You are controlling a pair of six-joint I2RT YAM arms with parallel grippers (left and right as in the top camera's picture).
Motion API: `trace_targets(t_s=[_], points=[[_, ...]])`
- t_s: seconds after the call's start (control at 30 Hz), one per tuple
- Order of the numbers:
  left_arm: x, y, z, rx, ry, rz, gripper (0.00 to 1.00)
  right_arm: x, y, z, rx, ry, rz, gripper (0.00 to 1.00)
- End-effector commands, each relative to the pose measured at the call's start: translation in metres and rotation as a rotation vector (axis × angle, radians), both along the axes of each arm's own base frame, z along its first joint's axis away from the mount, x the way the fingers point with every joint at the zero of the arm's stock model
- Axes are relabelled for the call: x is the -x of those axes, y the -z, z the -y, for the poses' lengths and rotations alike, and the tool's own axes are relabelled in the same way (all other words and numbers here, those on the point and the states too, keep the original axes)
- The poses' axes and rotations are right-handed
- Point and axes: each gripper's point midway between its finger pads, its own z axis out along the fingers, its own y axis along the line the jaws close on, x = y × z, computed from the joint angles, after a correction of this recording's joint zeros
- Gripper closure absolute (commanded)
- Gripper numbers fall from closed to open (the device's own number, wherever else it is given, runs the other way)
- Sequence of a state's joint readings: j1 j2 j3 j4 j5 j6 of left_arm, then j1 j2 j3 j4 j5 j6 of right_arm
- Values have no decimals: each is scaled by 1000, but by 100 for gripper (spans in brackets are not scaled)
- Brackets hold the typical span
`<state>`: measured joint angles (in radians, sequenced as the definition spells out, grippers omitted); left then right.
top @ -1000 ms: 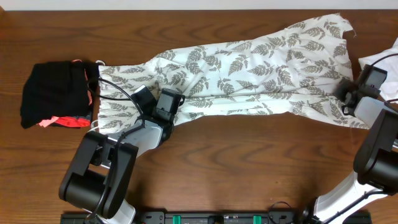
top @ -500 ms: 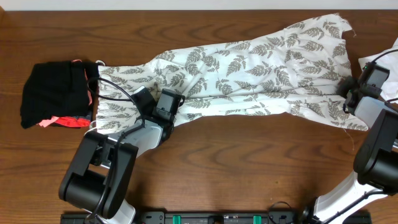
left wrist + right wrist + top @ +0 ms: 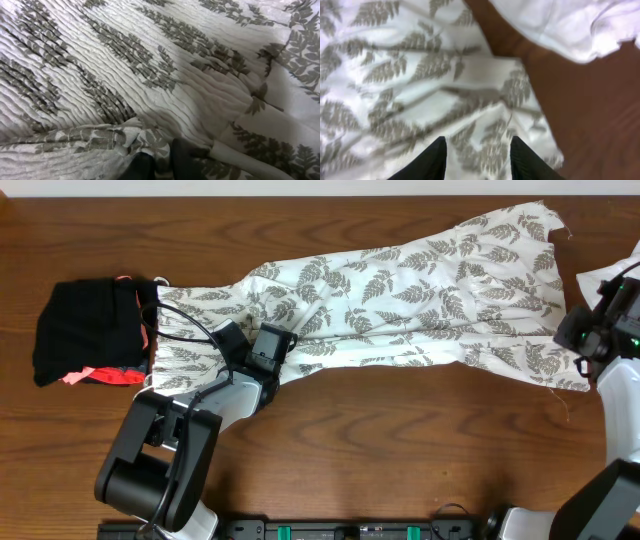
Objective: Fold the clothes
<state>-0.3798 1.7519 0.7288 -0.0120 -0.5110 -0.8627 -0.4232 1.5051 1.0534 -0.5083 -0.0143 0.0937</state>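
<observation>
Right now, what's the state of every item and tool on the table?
fern-print dress: unfolded, spread out lengthwise, wrinkled.
black bundle with coral-pink trim: bunched up, at the dress's strap end.
plain white cloth: crumpled, beside the dress hem.
left tool: shut on a fold of the dress.
right tool: open, over the hem corner, holding nothing.

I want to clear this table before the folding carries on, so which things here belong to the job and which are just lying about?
Belongs to the job: fern-print dress, pinched in the left gripper; right gripper, open over its wide end.
Just lying about: black bundle with coral-pink trim; plain white cloth.
</observation>
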Motion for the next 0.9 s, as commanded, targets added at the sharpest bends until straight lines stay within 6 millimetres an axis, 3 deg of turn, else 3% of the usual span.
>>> trace_targets(t_s=[0.0, 0.17, 0.6, 0.87], points=[[19, 19, -6, -12, 13, -97, 87, 8, 24, -18, -98, -60, -73, 60], [20, 20, -7, -14, 13, -102, 86, 16, 53, -35, -209, -91, -155, 65], [22, 20, -7, -16, 13, -110, 83, 17, 118, -30, -243, -69, -285, 65], [22, 20, -7, -16, 13, -109, 83, 18, 128, -25, -225, -56, -308, 66]])
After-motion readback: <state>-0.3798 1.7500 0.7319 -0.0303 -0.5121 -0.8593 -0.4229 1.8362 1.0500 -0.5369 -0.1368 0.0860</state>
